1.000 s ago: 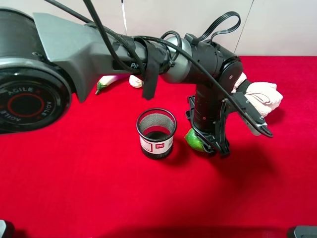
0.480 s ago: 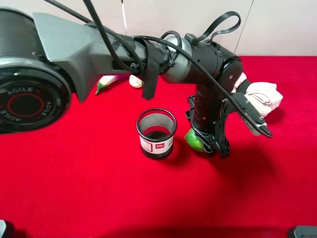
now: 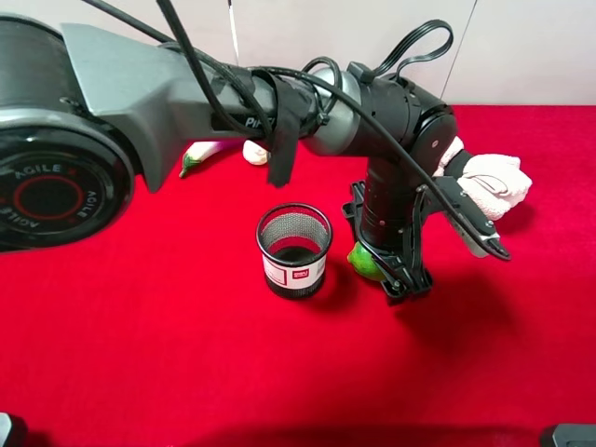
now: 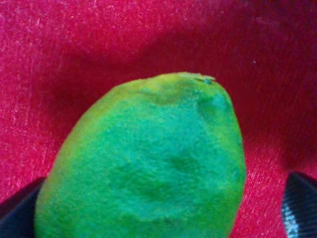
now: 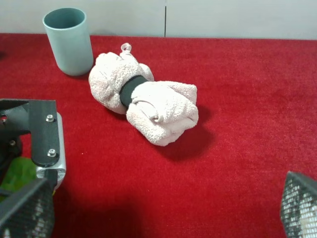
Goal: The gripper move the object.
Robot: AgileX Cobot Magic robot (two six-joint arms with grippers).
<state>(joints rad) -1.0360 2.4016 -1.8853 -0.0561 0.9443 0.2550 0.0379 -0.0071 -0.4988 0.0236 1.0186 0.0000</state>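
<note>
The object, a bumpy bright-green lime (image 3: pixel 364 262), lies on the red cloth just right of the black mesh cup (image 3: pixel 294 250). My left gripper (image 3: pixel 389 272) points down over it, its black fingers on either side. The lime (image 4: pixel 148 163) fills the left wrist view. One finger (image 4: pixel 15 213) touches it and the other finger (image 4: pixel 300 208) stands apart, with red cloth showing between. My right gripper (image 5: pixel 163 208) is open and empty, away from the lime. A bit of the lime (image 5: pixel 15 173) shows in the right wrist view beside the left arm's bracket (image 5: pixel 45 139).
A rolled white towel with a dark band (image 3: pixel 494 184) (image 5: pixel 143 101) lies right of the left arm. A teal cup (image 5: pixel 68 40) stands at the back. A white-and-green vegetable (image 3: pixel 200 156) and a small white garlic (image 3: pixel 254 152) lie behind the arm.
My left gripper is opening over the lime. The lime stays in about the same spot. Nothing else has moved.
</note>
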